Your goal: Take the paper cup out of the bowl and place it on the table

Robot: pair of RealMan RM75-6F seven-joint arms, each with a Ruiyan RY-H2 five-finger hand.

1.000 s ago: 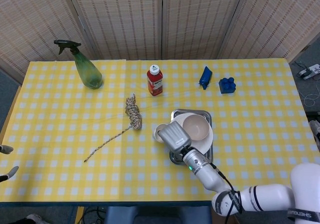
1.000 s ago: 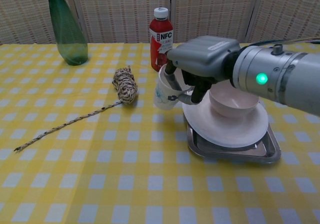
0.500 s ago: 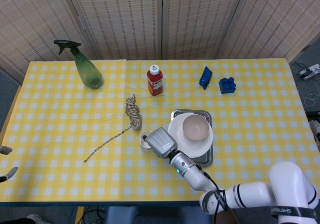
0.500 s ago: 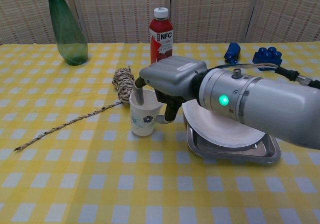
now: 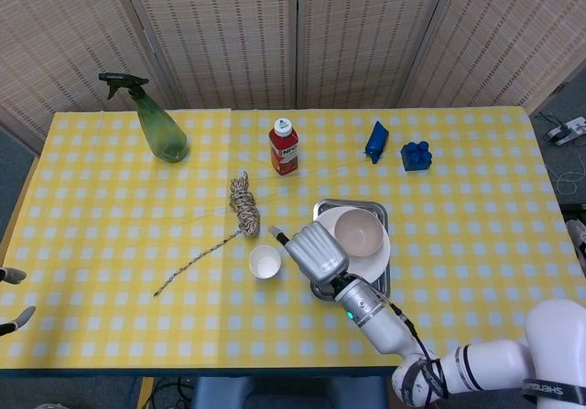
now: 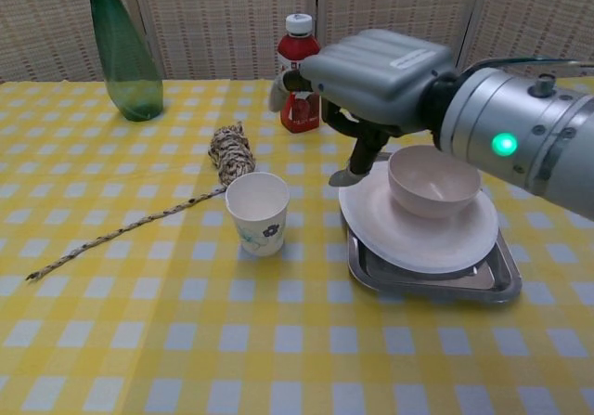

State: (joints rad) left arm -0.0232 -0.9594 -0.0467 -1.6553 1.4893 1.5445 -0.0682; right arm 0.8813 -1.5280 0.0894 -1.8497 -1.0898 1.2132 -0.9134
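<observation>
the paper cup (image 6: 259,212) stands upright on the table (image 5: 110,235), toward the middle of its near edge, just left of the plate (image 6: 418,239) that carries the bowl (image 6: 432,182). the right hand (image 6: 371,73) hovers above and to the right of the cup, fingers released, holding nothing. the left hand (image 5: 11,299) shows only at the table's left edge; its fingertips are apart with nothing between them.

Paper cup (image 5: 265,262) upright on table (image 5: 110,235), right hand (image 5: 317,250) beside (apart)

Matt paper cup (image 6: 258,212), glossy bowl (image 6: 432,182), shiny metal tray (image 6: 483,285), rough braided rope (image 6: 231,154), checked cloth (image 6: 139,341)
</observation>
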